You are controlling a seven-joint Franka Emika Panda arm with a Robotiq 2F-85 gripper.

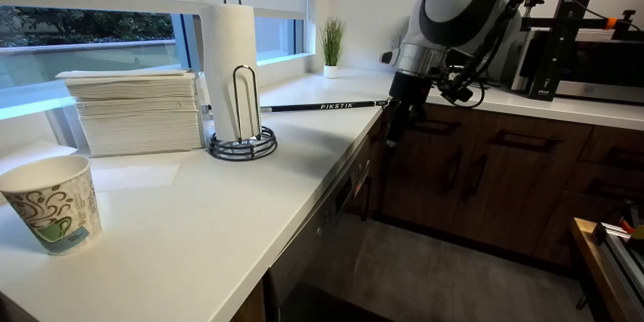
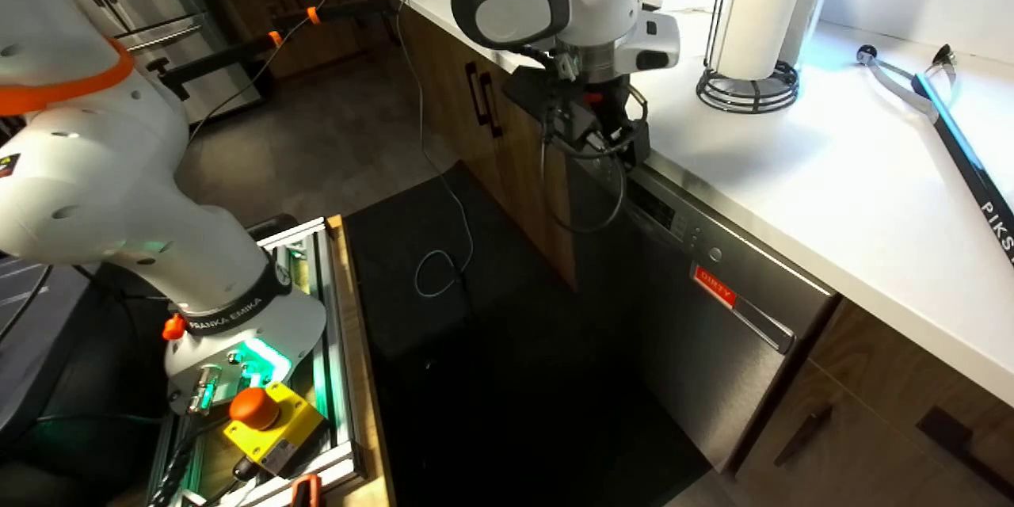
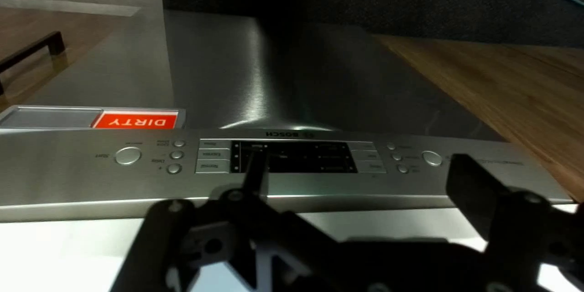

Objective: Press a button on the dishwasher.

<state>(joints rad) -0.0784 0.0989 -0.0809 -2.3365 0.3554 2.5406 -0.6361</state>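
The dishwasher [image 3: 214, 68] is a grey metallic front under the white counter; it also shows in both exterior views [image 2: 713, 356] [image 1: 302, 249]. In the wrist view its control strip runs upside down, with a black display [image 3: 301, 157], a round Start button [image 3: 128, 155], another large round button [image 3: 431, 158] and several small buttons. My gripper [image 3: 359, 162] is open and empty, its fingers wide apart. One finger overlaps the display's left part; the other lies just right of the large right button. I cannot tell whether they touch. In an exterior view the gripper [image 1: 391, 133] points down at the counter's edge.
The white counter [image 2: 895, 230] overhangs the dishwasher. On it stand a paper towel roll [image 1: 229, 75], napkins [image 1: 141, 115], a paper cup [image 1: 55, 211] and a black PIKSTIK grabber [image 1: 312, 107]. Wooden cabinets [image 2: 855, 404] flank the dishwasher. A red DIRTY sign [image 2: 714, 286] is on its door.
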